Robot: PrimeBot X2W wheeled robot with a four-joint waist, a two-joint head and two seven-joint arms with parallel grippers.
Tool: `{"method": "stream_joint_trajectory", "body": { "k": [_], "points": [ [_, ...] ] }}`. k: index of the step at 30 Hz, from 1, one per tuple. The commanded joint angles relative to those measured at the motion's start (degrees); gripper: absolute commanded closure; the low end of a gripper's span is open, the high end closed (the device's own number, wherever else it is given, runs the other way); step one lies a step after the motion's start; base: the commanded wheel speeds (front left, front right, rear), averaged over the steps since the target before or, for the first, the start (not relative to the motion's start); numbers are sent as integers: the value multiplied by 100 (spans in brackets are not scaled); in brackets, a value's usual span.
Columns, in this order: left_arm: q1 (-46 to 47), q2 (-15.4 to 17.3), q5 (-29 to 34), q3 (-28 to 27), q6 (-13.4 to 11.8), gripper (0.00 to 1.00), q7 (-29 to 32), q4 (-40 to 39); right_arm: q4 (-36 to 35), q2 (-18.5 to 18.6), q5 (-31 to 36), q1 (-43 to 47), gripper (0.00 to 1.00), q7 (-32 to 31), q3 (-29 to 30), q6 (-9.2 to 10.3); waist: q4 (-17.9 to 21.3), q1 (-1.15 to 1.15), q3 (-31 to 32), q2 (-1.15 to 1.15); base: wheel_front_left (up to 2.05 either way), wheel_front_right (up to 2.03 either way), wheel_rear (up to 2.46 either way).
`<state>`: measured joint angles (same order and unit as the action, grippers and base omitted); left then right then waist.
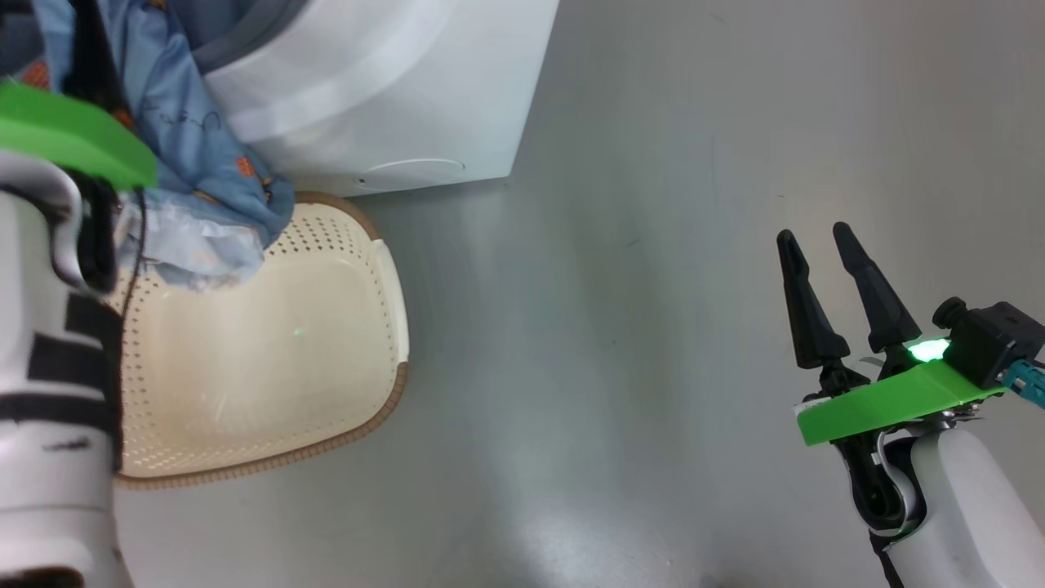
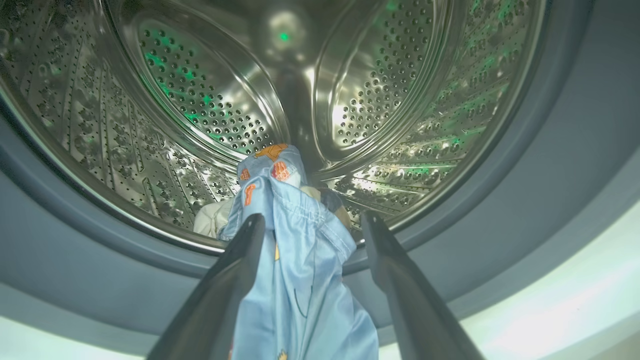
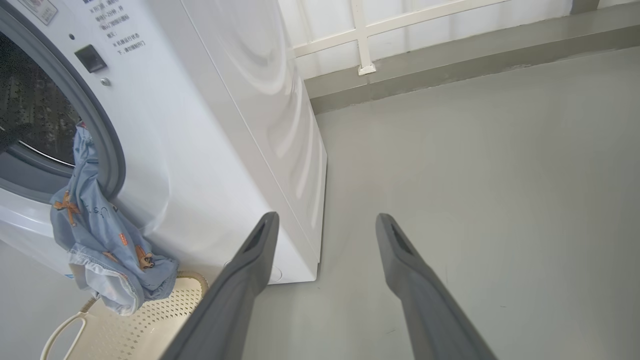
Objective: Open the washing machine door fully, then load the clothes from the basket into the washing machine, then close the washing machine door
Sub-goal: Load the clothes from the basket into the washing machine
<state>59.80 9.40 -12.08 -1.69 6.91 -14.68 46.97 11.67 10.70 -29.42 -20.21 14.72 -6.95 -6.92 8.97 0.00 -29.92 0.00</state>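
Though half inside, clothes (image 3: 95, 230) lengthwise vertical

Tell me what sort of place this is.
Probably a laundry corner or utility balcony: a white front-loading washing machine, a cream basket on a bare grey floor, and white framing behind.

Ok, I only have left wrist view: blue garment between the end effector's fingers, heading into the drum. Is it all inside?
Observer: No. Right wrist view: the clothes hang out over the front of the washing machine, lower end at the back rim of the basket.
Operator: Anything else in the basket?
Observer: Head view: no other garment on what shows of its bottom; the left forearm hides one side.
Operator: Right arm?
Observer: The right end effector is open, holding nothing, above the floor.
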Motion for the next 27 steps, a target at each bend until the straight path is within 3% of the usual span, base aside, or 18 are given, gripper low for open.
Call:
{"method": "stream_joint_trajectory", "body": {
  "k": [1,27],
  "points": [
    [-254,190,70,-141,21,0,-32,-277,-136,53,-10,149,0,28,-91,-57,-43,0,39,0,0,0,0],
    [-3354,-466,253,-681,57,0,-32,-2659,-256,214,16,318,0,28,123,-57,-325,0,79,0,0,0,0]
  ]
}}
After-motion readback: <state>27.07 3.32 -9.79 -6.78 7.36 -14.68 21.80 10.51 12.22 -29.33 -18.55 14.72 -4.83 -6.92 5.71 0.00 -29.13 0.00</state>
